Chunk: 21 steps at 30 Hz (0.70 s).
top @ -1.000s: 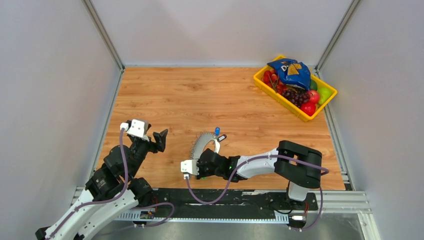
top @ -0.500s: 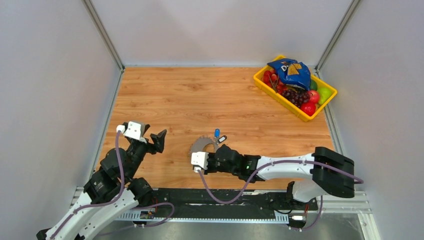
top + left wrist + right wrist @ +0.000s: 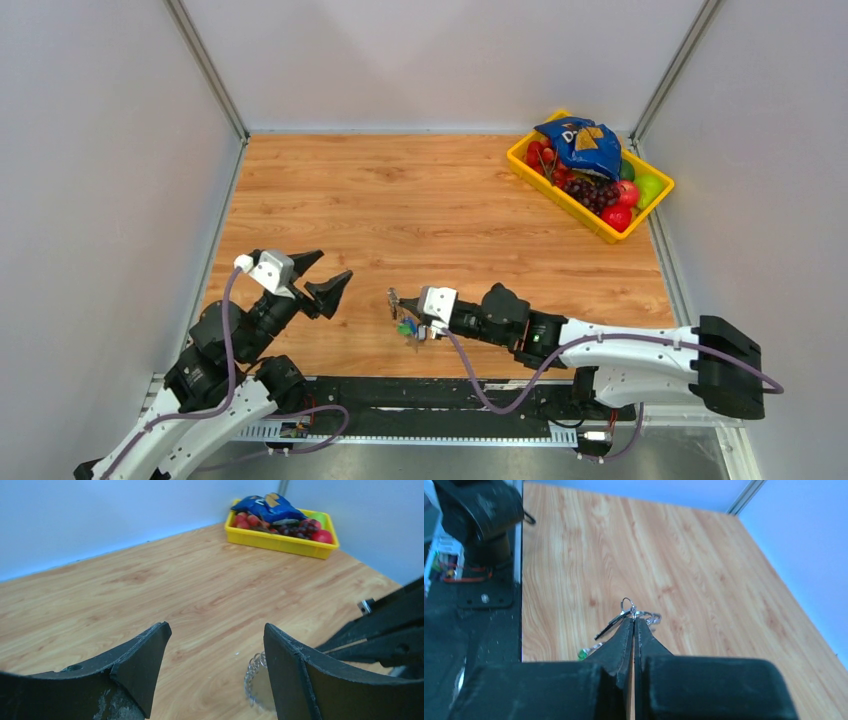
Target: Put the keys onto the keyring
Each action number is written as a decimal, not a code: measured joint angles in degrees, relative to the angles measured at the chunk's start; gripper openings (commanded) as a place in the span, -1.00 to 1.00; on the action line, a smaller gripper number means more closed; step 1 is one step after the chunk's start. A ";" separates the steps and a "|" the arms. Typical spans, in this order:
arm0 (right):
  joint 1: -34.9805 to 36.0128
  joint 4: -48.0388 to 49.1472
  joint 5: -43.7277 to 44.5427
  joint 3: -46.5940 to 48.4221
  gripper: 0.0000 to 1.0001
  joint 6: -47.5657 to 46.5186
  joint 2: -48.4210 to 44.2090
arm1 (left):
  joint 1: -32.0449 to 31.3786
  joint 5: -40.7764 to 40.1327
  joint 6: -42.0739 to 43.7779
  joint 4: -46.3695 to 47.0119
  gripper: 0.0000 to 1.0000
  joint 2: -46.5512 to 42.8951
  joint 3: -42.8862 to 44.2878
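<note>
Near the table's (image 3: 450, 200) front edge, the right gripper (image 3: 634, 622) is pinched tight on the keyring (image 3: 254, 678), whose beaded rim pokes out past its tips. Keys (image 3: 607, 627) dangle beside those closed fingers, with the green tag (image 3: 406, 327) hanging lowest. Just to the left, the left gripper (image 3: 216, 626) hovers with its fingers spread wide, facing the ring. The yellow fruit bin (image 3: 560, 200) sits in the far right corner.

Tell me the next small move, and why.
Probably ease the left gripper toward the keyring and close on it: its fingers stand open, the hoop shows just ahead between them, and the right gripper, shut, holds it with keys dangling.
</note>
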 measured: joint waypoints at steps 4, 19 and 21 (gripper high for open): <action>-0.28 1.99 -1.44 0.00 -1.00 1.11 -5.51 | 0.00 7.32 -0.07 0.35 0.56 4.07 2.16; -1.64 8.11 -11.50 0.00 -1.00 9.53 -18.34 | 0.00 23.26 -2.14 7.23 0.57 7.02 7.37; -1.66 9.42 -13.25 0.00 -1.00 10.78 -19.08 | 0.00 25.03 -2.56 9.79 0.57 7.58 7.37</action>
